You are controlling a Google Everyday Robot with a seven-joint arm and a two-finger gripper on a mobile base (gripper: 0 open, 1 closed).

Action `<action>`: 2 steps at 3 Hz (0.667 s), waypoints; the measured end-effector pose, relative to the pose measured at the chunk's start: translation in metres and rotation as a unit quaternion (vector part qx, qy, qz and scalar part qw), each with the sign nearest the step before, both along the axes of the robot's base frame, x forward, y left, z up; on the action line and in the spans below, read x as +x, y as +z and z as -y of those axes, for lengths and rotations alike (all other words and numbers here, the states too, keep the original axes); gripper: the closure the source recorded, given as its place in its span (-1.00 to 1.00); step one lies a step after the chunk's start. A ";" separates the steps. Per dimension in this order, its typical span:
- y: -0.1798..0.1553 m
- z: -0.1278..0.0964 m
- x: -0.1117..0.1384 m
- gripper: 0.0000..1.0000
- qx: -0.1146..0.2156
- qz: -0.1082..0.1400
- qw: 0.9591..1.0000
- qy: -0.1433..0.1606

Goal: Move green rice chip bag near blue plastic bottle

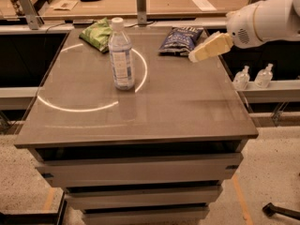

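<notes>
I see the gripper [195, 56] hovering over the desk's [178, 111] right rear, just beside the dark blue chip bag [180, 40]. I cannot tell its state. The green rice chip bag [95, 33] lies rear-left, just behind the upright blue plastic bottle [121, 57], seemingly not touching it.

green rice chip bag [96, 34]: small, crinkly, light green, bit glossy. lying flat, upper left of frame, near back left corner of tabletop [178, 102]. right edge partly hidden behind bottle.

blue plastic bottle [121, 55]: clear, white screw cap on, pale bluish label round middle. standing upright, upper middle-left of frame, just in front and to right of bag. touching or not, can't tell tbh.

pincer [209, 47]: cream coloured, upper right of frame, over back right part of tabletop, well apart from bag and bottle.
</notes>
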State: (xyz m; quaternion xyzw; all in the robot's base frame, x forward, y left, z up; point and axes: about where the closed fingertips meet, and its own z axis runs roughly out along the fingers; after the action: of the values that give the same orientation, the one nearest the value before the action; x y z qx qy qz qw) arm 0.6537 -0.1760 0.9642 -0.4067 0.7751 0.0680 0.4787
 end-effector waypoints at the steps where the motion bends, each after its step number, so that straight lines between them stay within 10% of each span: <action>1: 0.003 -0.020 0.028 -1.00 0.024 0.011 1.000 0.012; 2: 0.006 -0.044 0.056 -1.00 0.062 0.030 0.997 0.038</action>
State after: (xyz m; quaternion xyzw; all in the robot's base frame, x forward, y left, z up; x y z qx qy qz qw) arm 0.7094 -0.1318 0.9706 -0.4070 0.7388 0.1221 0.5231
